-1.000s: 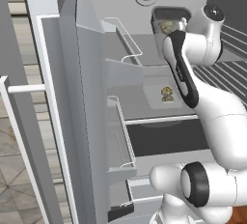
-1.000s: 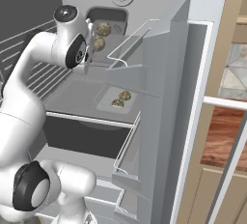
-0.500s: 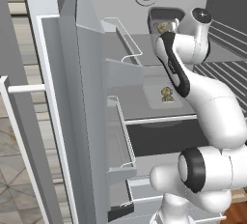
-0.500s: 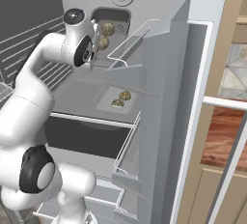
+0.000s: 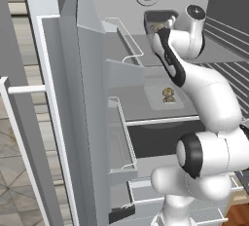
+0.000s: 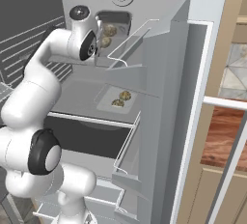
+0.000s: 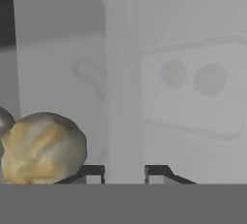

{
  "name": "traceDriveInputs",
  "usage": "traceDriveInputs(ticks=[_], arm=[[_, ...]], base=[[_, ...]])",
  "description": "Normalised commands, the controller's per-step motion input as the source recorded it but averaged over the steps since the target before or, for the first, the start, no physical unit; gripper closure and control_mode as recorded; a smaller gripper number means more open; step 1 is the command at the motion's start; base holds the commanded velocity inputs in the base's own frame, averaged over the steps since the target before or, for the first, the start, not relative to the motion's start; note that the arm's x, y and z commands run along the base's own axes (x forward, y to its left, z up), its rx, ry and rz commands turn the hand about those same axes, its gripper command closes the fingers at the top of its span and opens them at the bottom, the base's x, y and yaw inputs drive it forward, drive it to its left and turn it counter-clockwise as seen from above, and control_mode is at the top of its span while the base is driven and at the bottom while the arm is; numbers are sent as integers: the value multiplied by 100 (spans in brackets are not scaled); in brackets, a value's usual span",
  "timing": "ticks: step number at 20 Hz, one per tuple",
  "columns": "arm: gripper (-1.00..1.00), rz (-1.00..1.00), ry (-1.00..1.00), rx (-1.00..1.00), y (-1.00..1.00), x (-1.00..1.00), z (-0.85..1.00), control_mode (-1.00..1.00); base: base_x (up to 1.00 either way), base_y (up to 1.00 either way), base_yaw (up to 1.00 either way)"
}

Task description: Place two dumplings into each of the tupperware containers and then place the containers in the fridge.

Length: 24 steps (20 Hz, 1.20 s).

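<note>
The fridge [image 5: 87,98] [image 6: 183,121] stands open. Above its upper shelf, tilted in my gripper, hangs the dark grey tupperware container [image 5: 154,15] [image 6: 119,18] with two dumplings [image 6: 110,30] [image 5: 158,26] in it. My gripper [image 5: 162,29] [image 6: 99,35] [image 7: 124,172] is at that container's near edge. Its tips stand a little apart, pinching the rim. One dumpling [image 7: 43,148] looms close at the left of the hand view. The paler container [image 5: 165,96] [image 6: 110,103] [image 7: 193,121] with two dumplings [image 5: 168,94] [image 6: 121,98] [image 7: 211,79] rests on the shelf below.
The fridge door [image 5: 53,122] [image 6: 212,97] hangs open, its racks [image 5: 121,137] [image 6: 130,146] jutting toward the shelves. Wire shelves [image 5: 228,45] [image 6: 34,39] fill the other half of the fridge. A drawer front [image 5: 155,137] [image 6: 87,133] sits under the lower shelf.
My arm has swung its upper links round, and the dark container has been carried a little further in and down above the upper shelf. The paler container has stayed put.
</note>
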Motion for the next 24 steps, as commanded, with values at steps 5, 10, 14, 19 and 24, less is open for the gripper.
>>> traceDriveInputs(ticks=[5,10,14,19,24], arm=[[-100,0,-3,0,0,0,-1,-100],[-100,-1,-37,0,0,-13,13,-100],[-100,-2,-18,0,-8,-46,56,-100],[-100,0,-1,0,-16,-96,82,-100],[-100,0,-4,0,3,-100,15,-100]], base=[[0,0,0],[0,0,0],[0,0,0],[0,0,0],[0,0,0]])
